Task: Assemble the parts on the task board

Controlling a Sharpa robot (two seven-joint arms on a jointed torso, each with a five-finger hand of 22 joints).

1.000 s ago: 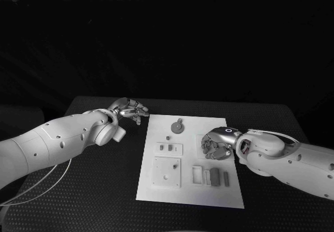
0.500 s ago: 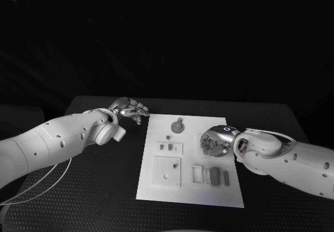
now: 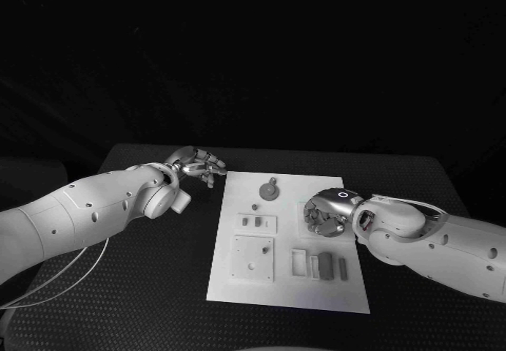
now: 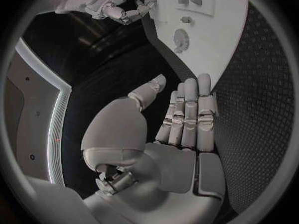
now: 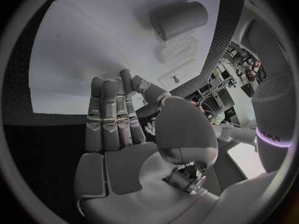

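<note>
The right hand (image 3: 325, 217) hovers over the task board's (image 3: 316, 296) right edge, thumb and index fingertips together and apparently empty; the left hand (image 3: 197, 165) waits released. The parts (image 3: 326, 266) look small, stiff and light: pinch their long sides.

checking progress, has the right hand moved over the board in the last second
Yes. The right hand has crept a little toward the far end of the board, nearer the round part.

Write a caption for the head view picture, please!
Right hand hovers over the white task board; left hand waits beside it.
</note>
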